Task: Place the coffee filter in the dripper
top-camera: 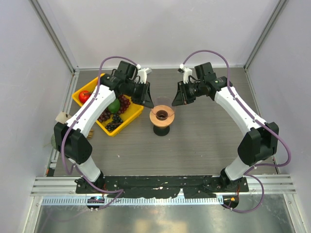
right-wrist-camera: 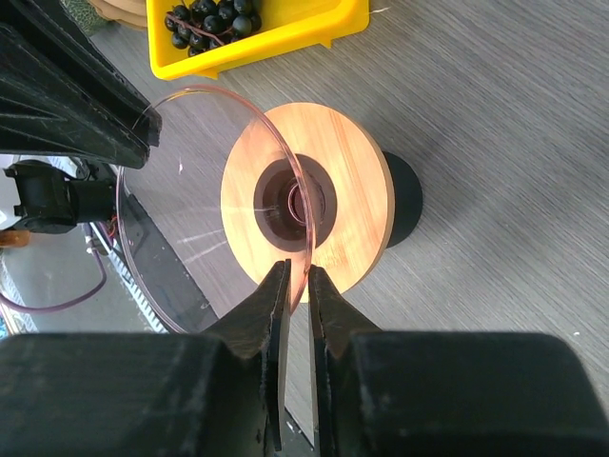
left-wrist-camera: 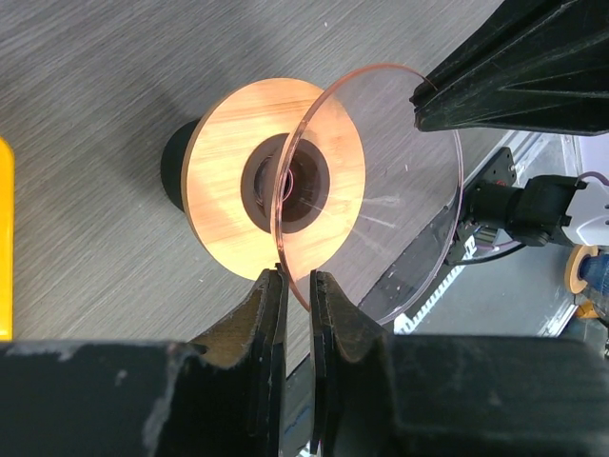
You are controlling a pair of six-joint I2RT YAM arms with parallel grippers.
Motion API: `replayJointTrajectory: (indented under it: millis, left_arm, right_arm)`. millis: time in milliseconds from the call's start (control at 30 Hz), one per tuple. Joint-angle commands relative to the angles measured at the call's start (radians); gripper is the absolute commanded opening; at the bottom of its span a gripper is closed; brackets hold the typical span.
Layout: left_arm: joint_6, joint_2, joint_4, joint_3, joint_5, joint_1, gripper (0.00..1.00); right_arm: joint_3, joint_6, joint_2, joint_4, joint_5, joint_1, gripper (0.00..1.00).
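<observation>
The dripper (top-camera: pixel 162 116) stands upright at the table's middle: a light-wood ring collar (left-wrist-camera: pixel 224 181) (right-wrist-camera: pixel 357 181) and a black pedestal. My left gripper (top-camera: pixel 148 104) reaches in from the left, and its jaws (left-wrist-camera: pixel 295 276) are closed on the coffee filter's clear rim. My right gripper (top-camera: pixel 175 101) reaches in from the right, and its jaws (right-wrist-camera: pixel 297 268) are closed on the opposite side of the same rim. The coffee filter is a clear cone, and it looks empty in both wrist views.
A yellow fruit tray (top-camera: pixel 127 124) with a red fruit, a green fruit and dark grapes sits just left of the dripper, under the left arm; it also shows in the right wrist view (right-wrist-camera: pixel 285 38). Frame posts and walls close in the table's sides and back.
</observation>
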Motion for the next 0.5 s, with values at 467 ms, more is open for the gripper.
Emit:
replayJointTrajectory:
  millis: [467]
  left_arm:
    - [0.01, 0.042, 0.028, -0.043, -0.036, -0.019, 0.0]
  right_arm:
    - [0.025, -0.035, 0.031, 0.022, 0.105, 0.059, 0.05]
